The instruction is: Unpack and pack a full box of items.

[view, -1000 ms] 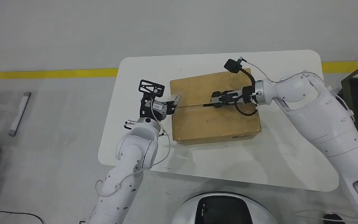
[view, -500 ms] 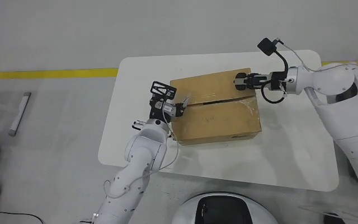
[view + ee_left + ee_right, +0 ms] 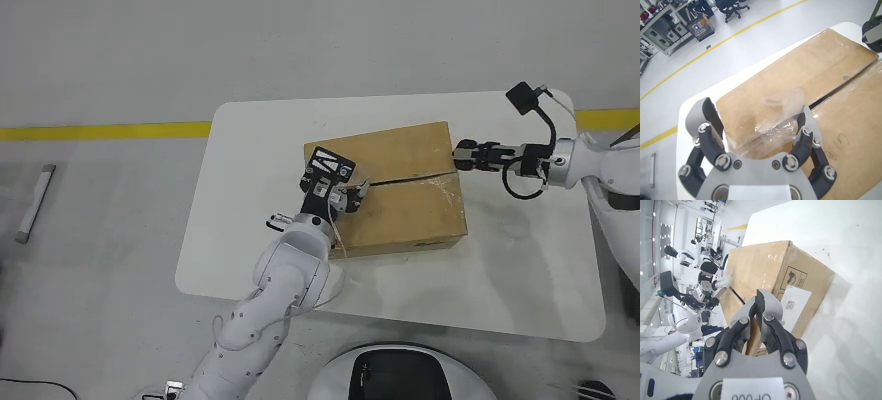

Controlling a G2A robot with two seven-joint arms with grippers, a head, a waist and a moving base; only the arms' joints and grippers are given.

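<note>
While the brown cardboard box (image 3: 400,190) rests near the middle of the white rounded counter (image 3: 240,200), its two top flaps are still down, so nothing inside it can be seen. A dark seam (image 3: 410,180) runs along the top between the flaps, and there a narrow gap already shows.

The left gripper (image 3: 757,109) is at one end of this seam, just above the box top, with its jaws apart. A crumpled strip of clear tape (image 3: 783,102) stands up between them and seems to cling to one jaw. More wrinkled tape lies on the cardboard under it.

The right gripper (image 3: 760,296) is just beside the opposite end of the box, over the bare counter, with its jaws together and nothing between them. It faces the end wall of the box, which bears a white paper label (image 3: 797,300).

By this, the task seems to be at its very beginning. The sealing tape appears partly loosened, but the flaps are not yet lifted. No item is out on the counter. Opening the box, taking everything out and packing it back all remain to be done.
</note>
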